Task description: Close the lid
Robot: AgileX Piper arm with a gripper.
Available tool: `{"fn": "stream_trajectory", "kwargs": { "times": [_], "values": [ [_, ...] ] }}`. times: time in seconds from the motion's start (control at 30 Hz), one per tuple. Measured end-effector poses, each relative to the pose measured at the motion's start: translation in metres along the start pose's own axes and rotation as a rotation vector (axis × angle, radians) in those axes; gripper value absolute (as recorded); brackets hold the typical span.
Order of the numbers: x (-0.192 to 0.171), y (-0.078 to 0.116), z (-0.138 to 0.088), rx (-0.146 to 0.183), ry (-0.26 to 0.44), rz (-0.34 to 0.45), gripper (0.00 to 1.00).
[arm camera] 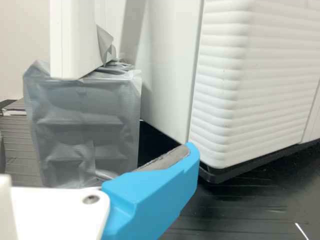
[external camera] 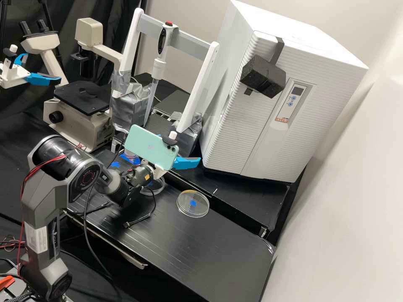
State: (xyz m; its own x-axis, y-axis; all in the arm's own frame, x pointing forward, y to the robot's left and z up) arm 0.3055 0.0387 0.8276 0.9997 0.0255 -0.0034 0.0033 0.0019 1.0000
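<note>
High view: one dark grey arm (external camera: 86, 178), left half of frame, carrying a white-and-blue hand (external camera: 184, 163) near centre, spread, above the black surface (external camera: 201, 251). One clear round dish (external camera: 200, 209), doubled rim, blue mark, lying flat just below and right of centre, apart from the hand. One second clear dish (external camera: 158, 188), near centre, partly hidden by the arm. Which piece is the lid: cannot tell. One mint-green phone (external camera: 145, 144), tilted, beside the hand. One white ribbed cabinet (external camera: 235, 121), upper right. Wrist view: one blue finger (arm camera: 150, 197), its grey pad (arm camera: 167, 158) bare; behind, one silver-wrapped block (arm camera: 82, 125).
</note>
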Motion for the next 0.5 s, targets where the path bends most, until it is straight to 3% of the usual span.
{"fn": "stream_trajectory", "kwargs": {
  "times": [0.3,0.5],
  "values": [
    [0.0,0.0,0.0,0.0,0.0,0.0,1.0],
    [-0.015,0.009,0.013,-0.004,-0.021,0.011,1.0]
  ]
}}
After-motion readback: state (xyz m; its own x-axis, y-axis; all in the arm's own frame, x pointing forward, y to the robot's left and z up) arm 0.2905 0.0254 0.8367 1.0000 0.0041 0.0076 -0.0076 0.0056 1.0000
